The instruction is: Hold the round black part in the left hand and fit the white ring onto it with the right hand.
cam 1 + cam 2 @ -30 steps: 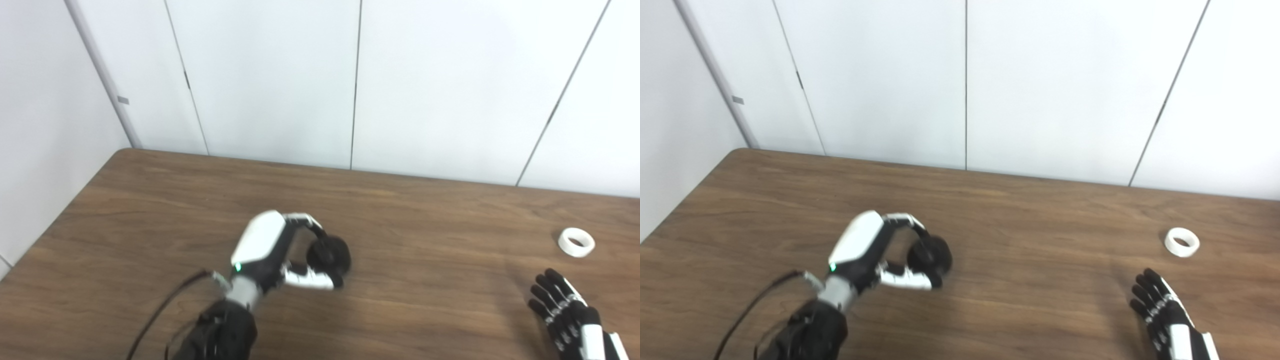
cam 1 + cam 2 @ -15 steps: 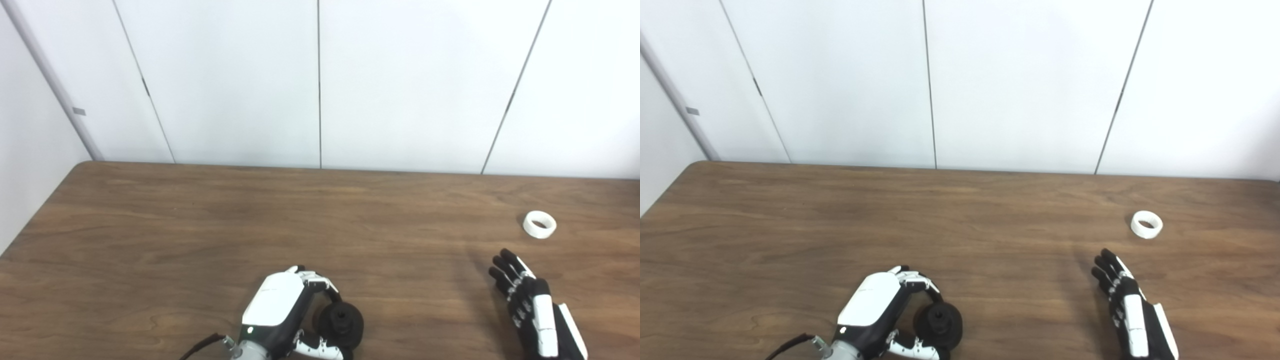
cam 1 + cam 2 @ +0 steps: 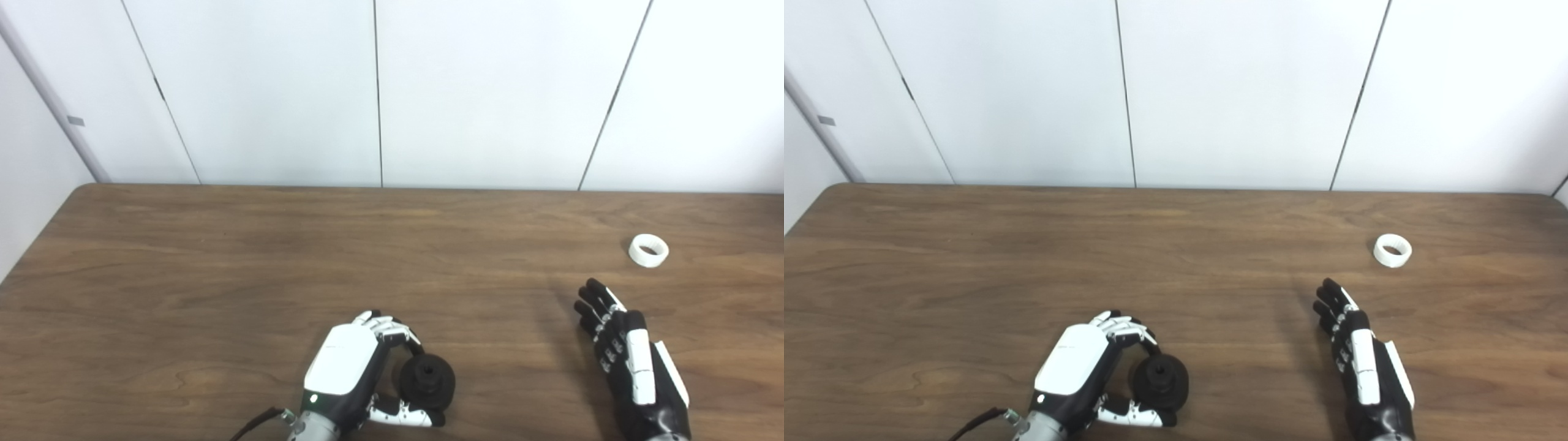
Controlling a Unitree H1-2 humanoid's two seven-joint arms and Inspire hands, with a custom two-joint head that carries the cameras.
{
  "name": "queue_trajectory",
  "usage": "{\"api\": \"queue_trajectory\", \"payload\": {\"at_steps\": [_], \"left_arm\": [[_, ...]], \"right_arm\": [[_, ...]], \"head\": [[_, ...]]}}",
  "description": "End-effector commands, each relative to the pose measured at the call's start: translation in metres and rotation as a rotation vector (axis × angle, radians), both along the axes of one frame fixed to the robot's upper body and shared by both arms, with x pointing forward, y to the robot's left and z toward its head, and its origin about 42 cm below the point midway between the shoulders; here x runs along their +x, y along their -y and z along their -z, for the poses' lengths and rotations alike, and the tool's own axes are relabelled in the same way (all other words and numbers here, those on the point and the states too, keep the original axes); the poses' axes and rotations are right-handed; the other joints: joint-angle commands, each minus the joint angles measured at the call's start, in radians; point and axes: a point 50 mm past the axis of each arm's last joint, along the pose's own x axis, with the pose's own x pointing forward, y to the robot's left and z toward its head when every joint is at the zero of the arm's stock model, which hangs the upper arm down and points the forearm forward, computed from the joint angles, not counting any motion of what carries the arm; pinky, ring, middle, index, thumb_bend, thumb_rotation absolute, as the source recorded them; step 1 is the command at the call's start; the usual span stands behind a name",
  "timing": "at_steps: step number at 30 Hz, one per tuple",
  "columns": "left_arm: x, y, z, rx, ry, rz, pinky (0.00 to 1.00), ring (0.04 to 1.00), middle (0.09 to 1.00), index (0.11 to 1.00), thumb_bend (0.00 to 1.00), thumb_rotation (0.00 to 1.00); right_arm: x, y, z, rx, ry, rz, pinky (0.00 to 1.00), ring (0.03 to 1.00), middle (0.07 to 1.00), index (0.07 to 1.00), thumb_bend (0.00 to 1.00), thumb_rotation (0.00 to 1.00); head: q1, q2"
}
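Two head cameras side by side, looking down, sharing same table (image 3: 184,257) scene

Bright even overhead light, soft shadow left of right hand (image 3: 634,367), pics sharp, no glare.

Left hand (image 3: 352,367): near the desk's front edge, left of centre, white back uppermost, fingers (image 3: 392,327) and thumb curled closed around the round black part (image 3: 429,381). Right hand (image 3: 1363,361): toward the front right of the desk, fingers extended and together, pointing at the far edge, holding nothing.
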Motion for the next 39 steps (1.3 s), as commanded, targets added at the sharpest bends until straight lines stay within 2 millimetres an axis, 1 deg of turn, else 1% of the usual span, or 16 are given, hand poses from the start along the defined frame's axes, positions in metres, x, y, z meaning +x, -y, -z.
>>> {"api": "queue_trajectory", "payload": {"at_steps": [1, 4, 7, 10, 16, 18, 20, 21, 23, 24, 25, 27, 30, 34, 37, 39], "left_arm": [[-0.01, -0.002, 0.021, 0.041, -0.086, 0.013, 0.93, 0.814, 0.73, 0.485, 0.52, 0.05], [-0.012, -0.001, 0.026, 0.034, -0.093, 0.008, 0.93, 0.811, 0.735, 0.485, 0.52, 0.05], [-0.015, -0.001, 0.03, 0.022, -0.109, 0.0, 0.92, 0.808, 0.737, 0.485, 0.52, 0.05], [-0.017, 0.0, 0.031, 0.018, -0.118, -0.001, 0.92, 0.809, 0.739, 0.486, 0.52, 0.05], [-0.019, 0.001, 0.032, 0.001, -0.132, 0.003, 0.92, 0.808, 0.738, 0.486, 0.52, 0.05], [-0.019, 0.001, 0.032, 0.001, -0.137, 0.007, 0.92, 0.808, 0.74, 0.486, 0.52, 0.05], [-0.019, 0.001, 0.032, 0.003, -0.14, 0.011, 0.92, 0.808, 0.74, 0.486, 0.52, 0.05], [-0.018, 0.001, 0.032, 0.004, -0.141, 0.012, 0.92, 0.809, 0.741, 0.486, 0.52, 0.05], [-0.018, 0.001, 0.032, 0.004, -0.143, 0.013, 0.91, 0.81, 0.742, 0.486, 0.52, 0.05], [-0.017, 0.001, 0.032, 0.004, -0.143, 0.013, 0.91, 0.812, 0.742, 0.486, 0.52, 0.05], [-0.017, 0.0, 0.031, 0.006, -0.146, 0.013, 0.92, 0.813, 0.742, 0.486, 0.52, 0.05], [-0.016, -0.001, 0.03, 0.011, -0.146, 0.012, 0.92, 0.818, 0.746, 0.486, 0.52, 0.05], [-0.015, -0.003, 0.03, 0.019, -0.143, 0.012, 0.91, 0.814, 0.746, 0.485, 0.52, 0.05], [-0.015, -0.005, 0.03, 0.022, -0.143, 0.016, 0.91, 0.813, 0.744, 0.485, 0.52, 0.05], [-0.015, -0.008, 0.03, 0.026, -0.142, 0.018, 0.91, 0.81, 0.74, 0.485, 0.52, 0.05], [-0.015, -0.01, 0.03, 0.029, -0.137, 0.022, 0.91, 0.807, 0.738, 0.485, 0.52, 0.05]], "right_arm": [[-0.018, -0.007, -0.002, 0.034, -0.001, 0.016, 0.99, 0.93, 0.929, 0.921, 0.55, 1.0], [-0.017, -0.005, -0.006, 0.031, 0.005, 0.028, 0.97, 0.929, 0.93, 0.922, 0.57, 1.0], [-0.016, -0.001, -0.011, 0.022, -0.002, 0.051, 0.95, 0.921, 0.929, 0.92, 0.53, 0.99], [-0.014, 0.006, -0.016, -0.01, 0.003, 0.068, 0.93, 0.906, 0.914, 0.91, 0.55, 0.94], [-0.008, 0.018, -0.024, -0.059, 0.046, 0.083, 0.91, 0.896, 0.903, 0.903, 0.55, 0.78], [-0.006, 0.022, -0.028, -0.092, 0.051, 0.094, 0.9, 0.893, 0.897, 0.895, 0.55, 0.76], [-0.004, 0.025, -0.032, -0.119, 0.058, 0.099, 0.9, 0.898, 0.9, 0.896, 0.55, 0.77], [-0.002, 0.027, -0.036, -0.132, 0.064, 0.101, 0.93, 0.916, 0.909, 0.898, 0.56, 0.74], [0.002, 0.03, -0.041, -0.15, 0.077, 0.105, 0.93, 0.925, 0.913, 0.897, 0.57, 0.71], [0.004, 0.03, -0.044, -0.162, 0.081, 0.111, 0.89, 0.917, 0.913, 0.895, 0.56, 0.67], [0.006, 0.032, -0.047, -0.191, 0.082, 0.122, 0.89, 0.918, 0.911, 0.892, 0.56, 0.66], [0.01, 0.035, -0.053, -0.265, 0.076, 0.155, 0.86, 0.912, 0.906, 0.877, 0.59, 0.63], [0.019, 0.043, -0.06, -0.333, 0.076, 0.199, 0.8, 0.902, 0.908, 0.861, 0.63, 0.58], [0.035, 0.055, -0.071, -0.477, 0.099, 0.253, 0.86, 0.898, 0.897, 0.84, 0.63, 0.53], [0.046, 0.063, -0.082, -0.573, 0.099, 0.292, 0.84, 0.866, 0.875, 0.831, 0.63, 0.52], [0.054, 0.067, -0.086, -0.601, 0.105, 0.309, 0.82, 0.854, 0.868, 0.829, 0.64, 0.49]], "head": [[-0.001, 0.001], [-0.017, 0.01], [-0.03, 0.015], [-0.038, 0.018], [-0.055, 0.023], [-0.068, 0.026], [-0.068, 0.026], [-0.093, 0.03], [-0.102, 0.03], [-0.117, 0.029], [-0.117, 0.029], [-0.148, 0.027], [-0.169, 0.026], [-0.188, 0.023], [-0.208, 0.021], [-0.226, 0.02]]}}
